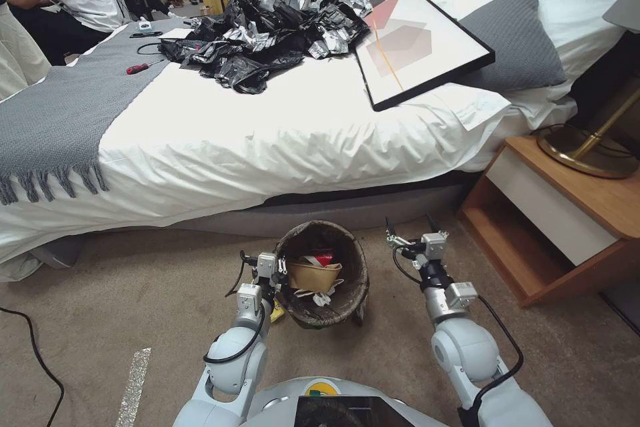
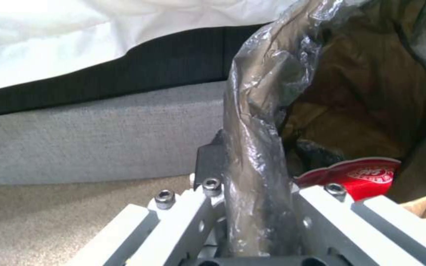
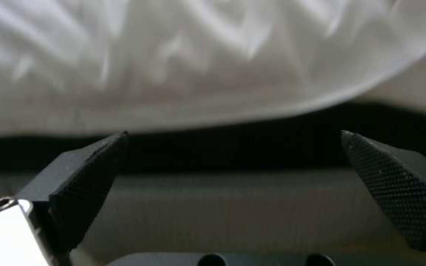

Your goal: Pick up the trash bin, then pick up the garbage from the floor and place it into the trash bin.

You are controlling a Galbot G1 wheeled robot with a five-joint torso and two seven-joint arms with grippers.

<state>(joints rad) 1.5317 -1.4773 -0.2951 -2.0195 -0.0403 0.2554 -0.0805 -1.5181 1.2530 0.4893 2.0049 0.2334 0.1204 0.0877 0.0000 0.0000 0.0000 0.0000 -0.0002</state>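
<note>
The trash bin (image 1: pixel 364 275), lined with a dark bag, is just in front of the bed's base, between my two arms. My left gripper (image 1: pixel 281 268) is shut on its near-left rim; in the left wrist view the bag-covered rim (image 2: pixel 260 111) runs between the fingers (image 2: pixel 210 159). Inside the bin lies garbage: a brown paper bag (image 1: pixel 312 276), a red-and-white wrapper (image 1: pixel 324 257) (image 2: pixel 366 176) and white scraps. A yellow wrapper (image 1: pixel 276 311) lies on the carpet under the left wrist. My right gripper (image 1: pixel 409 224) (image 3: pixel 233 162) hangs open to the right of the bin, holding nothing, facing the bed.
The bed (image 1: pixel 280 140) spans the view ahead, carrying a heap of black bags (image 1: pixel 260 37) and a framed picture (image 1: pixel 417 33). A wooden nightstand (image 1: pixel 567 207) with a brass lamp base (image 1: pixel 587 150) stands to the right. A black cable (image 1: pixel 33 353) crosses the carpet at left.
</note>
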